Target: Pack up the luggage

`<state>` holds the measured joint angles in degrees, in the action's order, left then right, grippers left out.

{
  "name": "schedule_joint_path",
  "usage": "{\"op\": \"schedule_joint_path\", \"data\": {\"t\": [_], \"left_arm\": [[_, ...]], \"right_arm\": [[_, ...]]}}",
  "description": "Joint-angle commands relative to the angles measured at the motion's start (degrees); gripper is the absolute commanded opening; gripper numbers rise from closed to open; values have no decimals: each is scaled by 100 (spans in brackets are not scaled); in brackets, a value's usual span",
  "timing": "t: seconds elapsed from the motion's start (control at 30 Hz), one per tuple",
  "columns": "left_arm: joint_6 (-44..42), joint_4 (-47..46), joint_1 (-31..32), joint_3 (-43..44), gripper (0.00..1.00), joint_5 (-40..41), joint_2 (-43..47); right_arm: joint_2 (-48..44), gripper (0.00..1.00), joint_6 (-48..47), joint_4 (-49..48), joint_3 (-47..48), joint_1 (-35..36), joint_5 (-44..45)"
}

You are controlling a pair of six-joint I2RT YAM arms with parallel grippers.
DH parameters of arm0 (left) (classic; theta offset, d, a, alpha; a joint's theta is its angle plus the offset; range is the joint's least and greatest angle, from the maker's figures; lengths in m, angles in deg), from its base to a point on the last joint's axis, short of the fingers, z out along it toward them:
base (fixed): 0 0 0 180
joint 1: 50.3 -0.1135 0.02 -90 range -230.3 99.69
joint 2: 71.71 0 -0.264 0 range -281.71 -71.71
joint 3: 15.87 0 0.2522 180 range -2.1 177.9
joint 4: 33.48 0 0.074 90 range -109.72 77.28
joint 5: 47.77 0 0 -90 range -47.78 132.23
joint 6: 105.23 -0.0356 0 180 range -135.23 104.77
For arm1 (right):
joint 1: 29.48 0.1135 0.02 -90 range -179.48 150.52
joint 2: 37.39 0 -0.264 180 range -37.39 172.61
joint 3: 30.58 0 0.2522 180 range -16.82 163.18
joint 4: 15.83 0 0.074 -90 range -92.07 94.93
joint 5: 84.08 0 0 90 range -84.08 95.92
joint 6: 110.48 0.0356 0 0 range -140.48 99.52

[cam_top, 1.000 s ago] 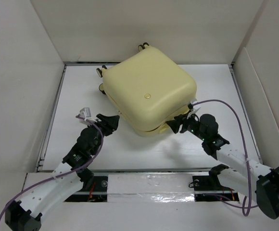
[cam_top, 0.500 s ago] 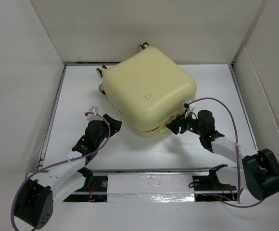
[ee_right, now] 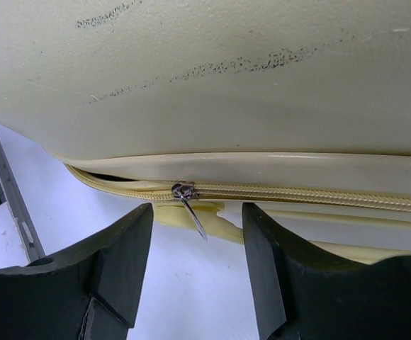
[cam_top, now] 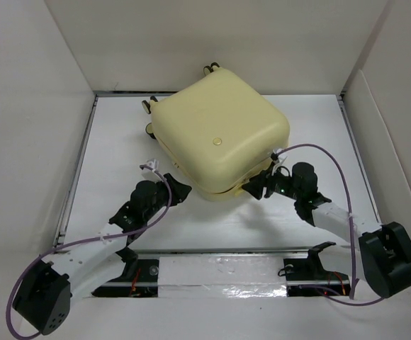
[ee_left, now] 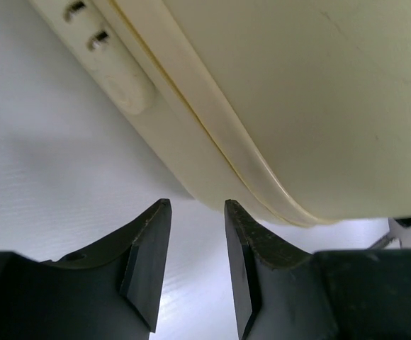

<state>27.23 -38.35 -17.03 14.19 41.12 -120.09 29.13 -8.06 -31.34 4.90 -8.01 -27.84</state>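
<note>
Luggage [cam_top: 220, 134] flat on the bench [cam_top: 120, 127], nothing gripped
Left gripper [ee_left: 196, 207] barely apart by its edge; right gripper [ee_right: 197, 212] spread, zipper pull [ee_right: 194, 214] just ahead, untouched.

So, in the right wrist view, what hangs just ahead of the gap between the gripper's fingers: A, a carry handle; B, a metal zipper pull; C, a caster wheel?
B: the metal zipper pull dangles from the zipper of the pale-yellow suitcase, just ahead of the open right gripper, touching neither finger.
</note>
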Motion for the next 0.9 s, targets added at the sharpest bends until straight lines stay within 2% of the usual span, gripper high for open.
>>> {"op": "schedule_joint_path", "data": {"t": [0.0, 0.17, 0.23, 0.27, 0.37, 0.5, 0.53, 0.6, 0.7, 0.73, 0.87], "left_arm": [[-238, -298, 266, -118, 33, -311, 145], [-308, -501, 952, 154, 33, 48, -189], [-299, -684, 1075, 216, 33, 58, -373], [-291, -755, 1076, 234, 34, 49, -435], [-308, -1019, 1076, 321, 34, -56, -716], [-361, -1256, 1199, 480, 34, -118, -1015], [-361, -1335, 1286, 523, 34, -92, -1085], [-317, -1467, 1470, 594, 34, -31, -1156], [-282, -1617, 1734, 805, 35, 57, -1384], [-264, -1704, 1735, 840, 35, 301, -1498], [-89, -1960, 1805, 884, 35, 611, -1797]], "right_arm": [[-26, 59, -30, -421, 8, 102, 36], [413, 52, 31, -569, 245, 103, 54], [475, 45, 93, -727, 219, 103, 45], [484, 38, 111, -755, 210, 103, 27], [493, 27, 128, -799, 219, 172, 97], [441, 4, 146, -764, 228, 339, 220], [388, 2, 146, -729, 211, 409, 351], [257, 0, 94, -387, 228, 752, 615], [-112, 0, -38, 491, 307, 1435, 1501], [-296, 0, -47, 728, 316, 1604, 1947], [-657, 0, 93, 1800, 368, 2281, 2733]]}}
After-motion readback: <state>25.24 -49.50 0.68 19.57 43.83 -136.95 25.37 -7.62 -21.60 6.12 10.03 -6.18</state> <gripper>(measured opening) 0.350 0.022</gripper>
